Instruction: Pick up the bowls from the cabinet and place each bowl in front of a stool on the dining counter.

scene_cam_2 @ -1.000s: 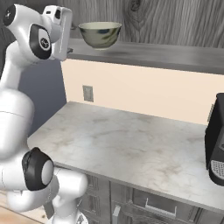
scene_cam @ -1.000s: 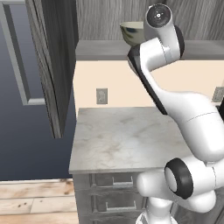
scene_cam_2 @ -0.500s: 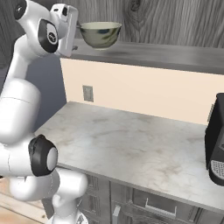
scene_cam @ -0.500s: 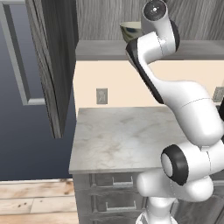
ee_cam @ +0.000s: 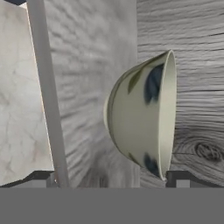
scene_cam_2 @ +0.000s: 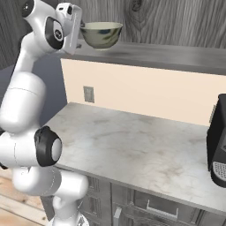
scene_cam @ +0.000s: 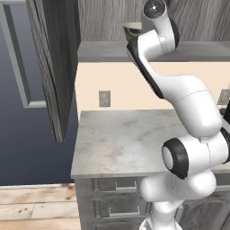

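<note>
My arm (scene_cam: 188,103) is glossy white all over, built of thick rounded segments that swell like smooth shells and narrow where they meet. Each joint is marked by a dark ring; the big round one low on my body (scene_cam: 174,158) shows a white cap set inside a black collar. A black band runs along the edge of my upper link. At my top sits a grey, shiny round cap (scene_cam: 153,7). My tool (scene_cam_2: 73,27) is a flat pale-grey block, and its two small finger tips (ee_cam: 180,178) are dark and square-cornered.
</note>
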Robot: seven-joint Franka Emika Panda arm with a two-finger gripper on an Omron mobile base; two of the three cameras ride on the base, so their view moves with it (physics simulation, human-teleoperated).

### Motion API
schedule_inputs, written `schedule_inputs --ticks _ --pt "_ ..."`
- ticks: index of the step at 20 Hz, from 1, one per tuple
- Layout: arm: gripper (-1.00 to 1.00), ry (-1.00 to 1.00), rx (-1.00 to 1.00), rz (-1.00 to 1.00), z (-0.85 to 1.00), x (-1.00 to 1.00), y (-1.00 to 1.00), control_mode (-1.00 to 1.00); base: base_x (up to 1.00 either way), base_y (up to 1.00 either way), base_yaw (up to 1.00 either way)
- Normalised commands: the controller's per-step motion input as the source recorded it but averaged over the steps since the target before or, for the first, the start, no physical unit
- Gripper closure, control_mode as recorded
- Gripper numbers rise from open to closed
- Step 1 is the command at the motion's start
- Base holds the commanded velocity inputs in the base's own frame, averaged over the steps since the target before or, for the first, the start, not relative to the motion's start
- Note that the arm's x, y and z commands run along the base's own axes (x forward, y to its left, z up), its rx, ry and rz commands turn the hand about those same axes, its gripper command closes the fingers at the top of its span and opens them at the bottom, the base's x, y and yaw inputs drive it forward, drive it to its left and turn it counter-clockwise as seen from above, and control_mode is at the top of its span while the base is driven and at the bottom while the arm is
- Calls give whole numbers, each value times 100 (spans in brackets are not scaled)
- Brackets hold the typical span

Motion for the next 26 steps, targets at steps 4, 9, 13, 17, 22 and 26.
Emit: schedule_inputs --ticks 4,9,13,17,22,26 --pt "-100 2 0 0 0 32 0 -100 0 0 0" --pt "-100 1 0 0 0 36 0 -100 0 0 0" --pt "-100 5 0 0 0 41 0 -100 0 0 0" --pt "-100 6 0 0 0 34 0 -100 0 0 0" --pt "-100 3 0 0 0 25 0 -100 0 0 0" --pt "-100 4 0 0 0 29 0 -100 0 0 0"
